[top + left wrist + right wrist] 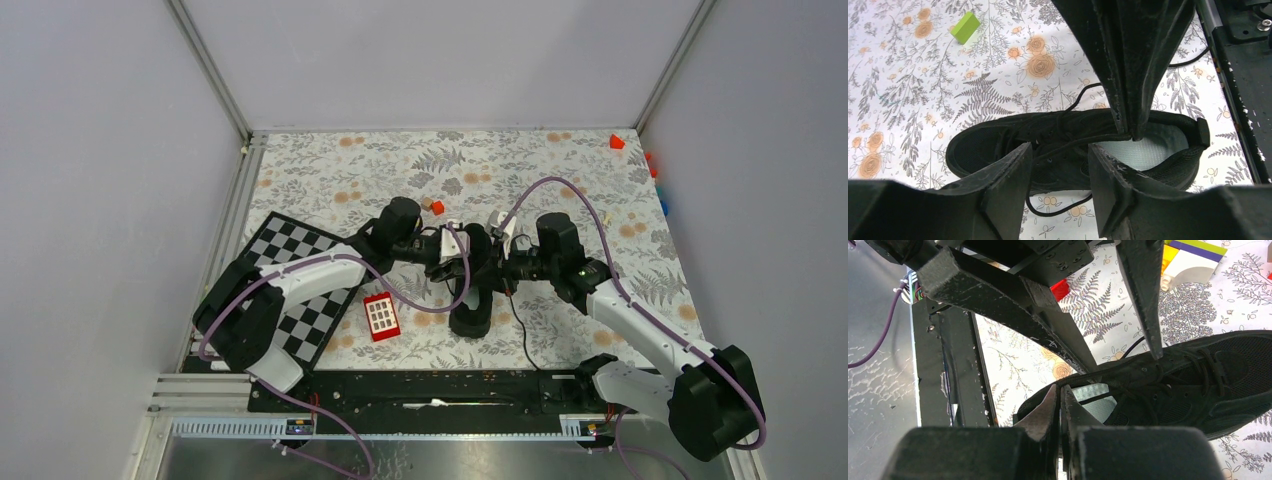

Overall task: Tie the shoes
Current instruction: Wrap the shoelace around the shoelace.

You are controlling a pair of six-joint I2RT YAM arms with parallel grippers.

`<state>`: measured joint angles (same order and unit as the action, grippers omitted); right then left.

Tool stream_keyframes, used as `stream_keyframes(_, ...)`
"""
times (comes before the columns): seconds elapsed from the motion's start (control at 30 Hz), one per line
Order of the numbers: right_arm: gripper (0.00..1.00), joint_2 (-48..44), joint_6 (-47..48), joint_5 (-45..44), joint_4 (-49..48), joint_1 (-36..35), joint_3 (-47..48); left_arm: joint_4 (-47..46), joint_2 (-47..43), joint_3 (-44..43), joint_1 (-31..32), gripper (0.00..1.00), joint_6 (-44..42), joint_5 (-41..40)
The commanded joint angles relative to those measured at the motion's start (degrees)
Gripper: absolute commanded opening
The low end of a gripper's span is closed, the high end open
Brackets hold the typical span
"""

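Shoe: the black shoe (pixel 470 322) sits sole down on the floral table (pixel 560 160), at the centre of the top view between the two arms.
Long axis: it runs up and down the top view, with the heel opening toward the bottom edge and the toe toward the top, hidden under the tools.
Laces: no bow shows; one loose lace (pixel 1053 213) trails onto the table beside the sole, at the lower middle of the left wrist view.
Left tool (pixel 1060 147): released and holding nothing, jaws apart above the laced middle of the shoe.
Right tool (pixel 1060 387): clenched, tips over the pale insole (pixel 1153 145) at the heel end; whether a lace is pinched cannot be told.
Nearer arm: probably the left, since it hangs open right over the lacing.
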<state>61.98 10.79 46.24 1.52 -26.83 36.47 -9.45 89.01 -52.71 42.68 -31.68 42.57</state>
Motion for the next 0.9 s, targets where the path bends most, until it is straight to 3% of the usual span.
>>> stream_keyframes(0.0,0.0,-0.38,-0.5,2.98,0.41,0.42,1.89,0.53,0.57,-2.62,-0.05,0.49,-1.88,4.38)
stream_keyframes(0.07,0.0,-0.37,-0.5,2.98,0.41,0.39,1.94,0.82,0.88,-2.82,-0.1,0.44,-1.78,4.56)
stream_keyframes(0.27,0.0,-0.34,-0.59,2.89,0.41,0.63,1.98,0.48,1.16,-3.25,-0.03,0.0,0.14,3.83)
stream_keyframes(0.53,0.0,-0.42,-1.22,0.39,0.33,0.72,2.8,-5.96,-4.18,1.86,0.05,0.0,9.72,-1.81)
stream_keyframes(0.57,0.02,-0.65,-1.43,-0.24,0.35,0.7,2.93,-6.32,-5.55,2.39,0.06,0.0,11.86,-2.9)
stream_keyframes(0.6,0.21,-0.87,-1.68,-1.22,0.33,0.72,3.05,-6.29,-7.18,2.63,0.04,0.0,14.46,-4.1)
stream_keyframes(0.67,0.41,-1.7,-2.45,-3.4,0.39,0.65,3.51,-6.28,-9.24,3.33,0.19,0.0,18.7,-5.56)
stream_keyframes(0.77,0.53,-3.38,-1.92,-5.7,0.82,0.73,4.24,-8.03,-11.36,5.08,0.48,0.0,23.96,-5.49)
stream_keyframes(0.87,0.56,-3.2,-0.93,-9.29,6.73,0.72,8.02,-13.95,-12.67,8.06,0.66,0.0,28.52,-6.14)
